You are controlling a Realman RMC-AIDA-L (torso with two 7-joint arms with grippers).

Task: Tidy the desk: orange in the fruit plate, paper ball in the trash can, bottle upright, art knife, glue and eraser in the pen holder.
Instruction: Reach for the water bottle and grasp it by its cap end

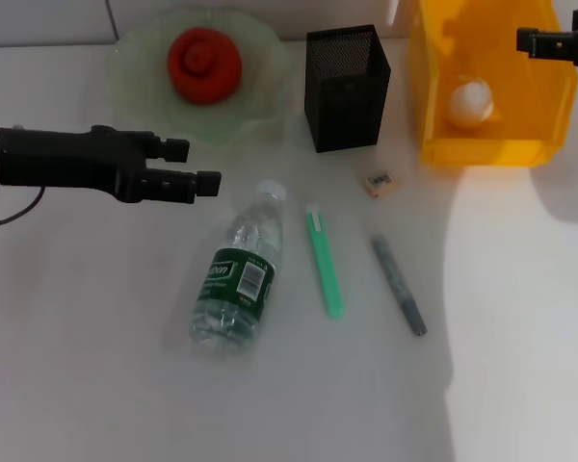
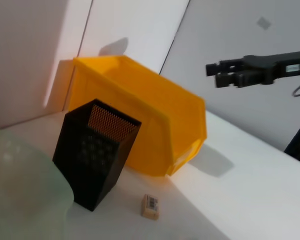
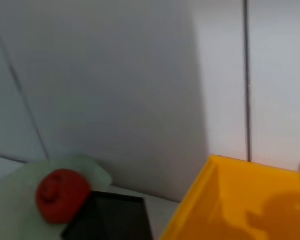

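Left gripper (image 1: 204, 166) has its jaws apart with nothing between them, hanging over the table (image 1: 520, 337) on the left side, just near of the fruit plate (image 1: 260, 58) and to the far left of the bottle's cap. Right gripper (image 1: 526, 39) is up over the far right edge of the trash can (image 1: 491, 144); its fingers look spread wide and empty, easiest to see from the left wrist view (image 2: 220, 74).

The orange (image 1: 204, 64) sits in the fruit plate at the far left. The paper ball (image 1: 469, 102) is inside the trash can at the far right. The pen holder (image 1: 347, 89) stands upright between plate and bin, and I can't see anything inside it.

The bottle (image 1: 237, 274) is lying on its side mid-table, cap pointing away toward the far side. Just right of it there's a green stick-shaped thing (image 1: 324, 262) lying flat, then a dark grey pen-like one (image 1: 398, 285) further right, both apart from each other. The eraser (image 1: 378, 182) lies on the table just near of the pen holder and trash can, touching neither.
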